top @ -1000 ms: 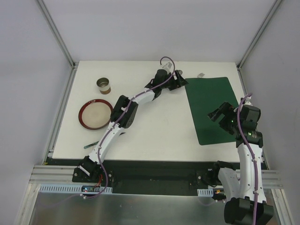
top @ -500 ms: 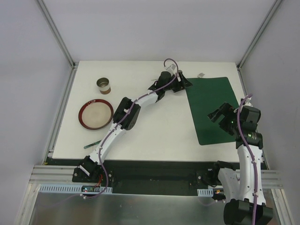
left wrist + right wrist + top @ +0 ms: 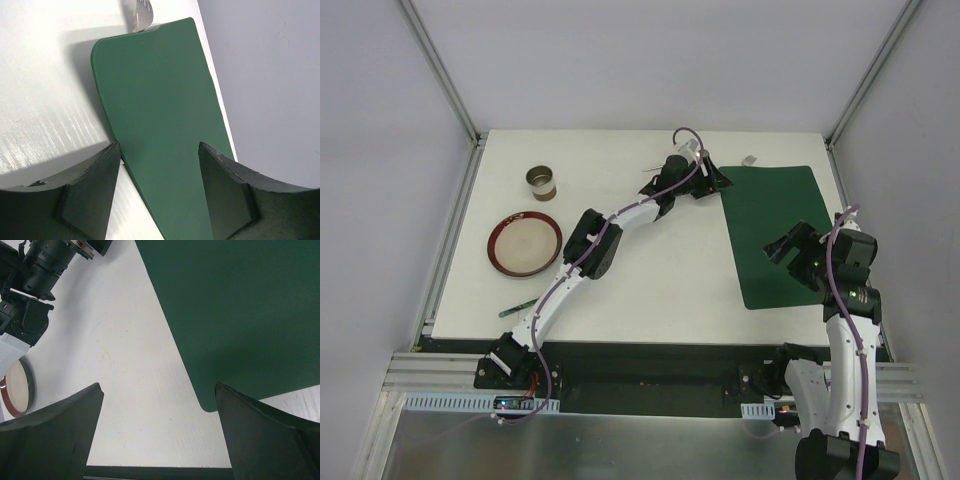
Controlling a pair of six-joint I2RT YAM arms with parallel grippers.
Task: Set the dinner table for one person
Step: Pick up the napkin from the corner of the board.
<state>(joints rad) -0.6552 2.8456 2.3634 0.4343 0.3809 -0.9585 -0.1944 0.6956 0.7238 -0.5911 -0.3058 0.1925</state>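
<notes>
White dinner table (image 3: 660, 280): the big matte top under everything I work on; the green placemat (image 3: 770, 235) lies on its right part, skewed to the table's edges.
Red-rimmed plate (image 3: 524, 243): well to the left of the placemat, bare.
Green-handled utensil (image 3: 517, 308): left of the placemat too, nearer than the plate, by the table's front edge; I cannot tell what kind it is.
Metal cup (image 3: 542, 182): far left of the placemat, just beyond the plate, upright.
My left gripper (image 3: 160, 150): at the placemat's far-left corner, fingers spread to either side of its left edge, nothing pinched that I can see.
Metal utensil (image 3: 139, 15): at the placemat's far edge, looking like a fork head, cut off by the frame.
My right gripper (image 3: 158, 387): hanging over the placemat's near-left corner, jaws wide apart and empty.
Step in hand: I judge it is squaring up the placemat; plate, cup and cutlery are not yet on or around it.
Next move: likely a nudge of the mat's edge, then a long reach left for the plate.
In the way: my own left arm lies slantwise between plate and placemat, and my right gripper crowds the mat's near corner.
</notes>
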